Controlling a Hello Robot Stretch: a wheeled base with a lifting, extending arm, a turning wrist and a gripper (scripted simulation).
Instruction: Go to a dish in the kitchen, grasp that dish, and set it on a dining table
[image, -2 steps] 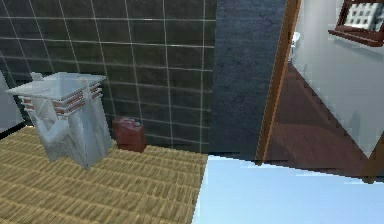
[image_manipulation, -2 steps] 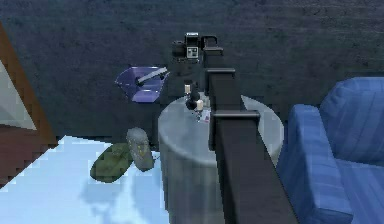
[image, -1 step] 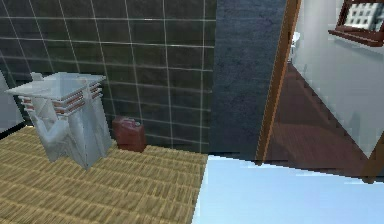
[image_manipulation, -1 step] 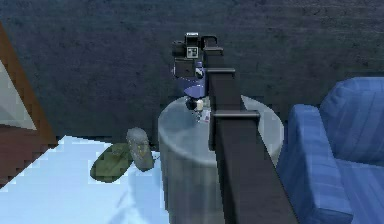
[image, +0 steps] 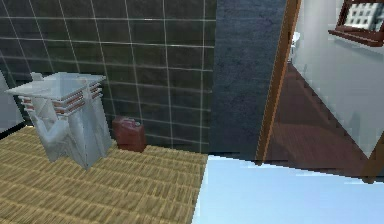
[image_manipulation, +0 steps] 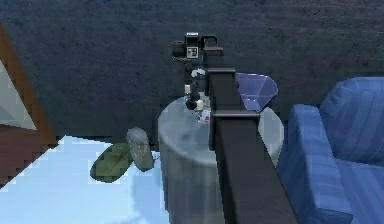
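Pale blue flat surface (image_manipulation: 60, 185), nearest in the arm side view, bore an olive-green flattened lump (image_manipulation: 108, 163) and, just beside it, a small grey upright cylinder (image_manipulation: 138, 148). Dark square arm bar (image_manipulation: 245, 160) rose across a round grey pedestal table (image_manipulation: 180, 145); at its far end sat the dark two-fingered gripper (image_manipulation: 190, 72), near the table's far edge. How its fingers stood could not be told, nor whether it held anything. Task item: translucent lilac-blue bowl-shaped dish (image_manipulation: 258, 92), just right of the arm's far end, at the back of the round table; whether it rested on the top or hung clear could not be told. Judged thin-walled, light, stiff and smooth, likely slippery and apt to chip if knocked; best taken at the rim, one finger inside the wall and one outside. Blue upholstered armchair (image_manipulation: 340, 140) stood beside the table, dark blue wall (image_manipulation: 100, 50) behind. Forward view: tan woven floor covering (image: 100, 190), grey-white slatted bin (image: 70, 115), small red-brown box (image: 129, 132) against a dark tiled wall (image: 130, 50), wooden door frame (image: 275, 90) beyond. No label or writing could be read on any item.
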